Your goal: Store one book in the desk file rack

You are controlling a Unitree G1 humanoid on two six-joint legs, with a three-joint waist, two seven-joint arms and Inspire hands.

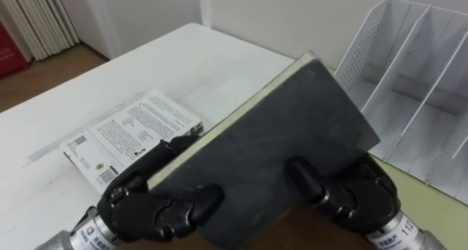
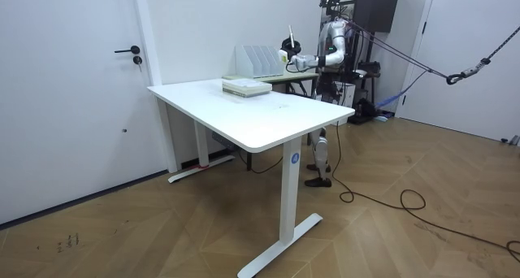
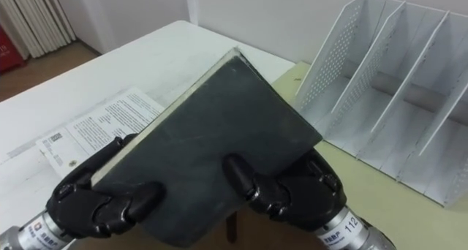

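Note:
I hold a dark grey book (image 1: 292, 126) tilted in front of me above the table edge, cover up and pale page edge to the left. My left hand (image 1: 153, 206) curls round its lower left corner, and my right hand (image 1: 351, 191) grips its lower right edge with the thumb on the cover. The white perforated file rack (image 1: 409, 82) stands to the right of the book, its slots open and empty. In the room view I stand at the far side of the table with the book (image 2: 289, 46) raised near the rack (image 2: 258, 60).
A second book with a white printed cover (image 1: 124, 133) lies flat on the white table (image 1: 183, 52) to my left. The rack rests on a pale yellow-green desk (image 1: 439, 213) that adjoins the table. A wall rises behind the rack.

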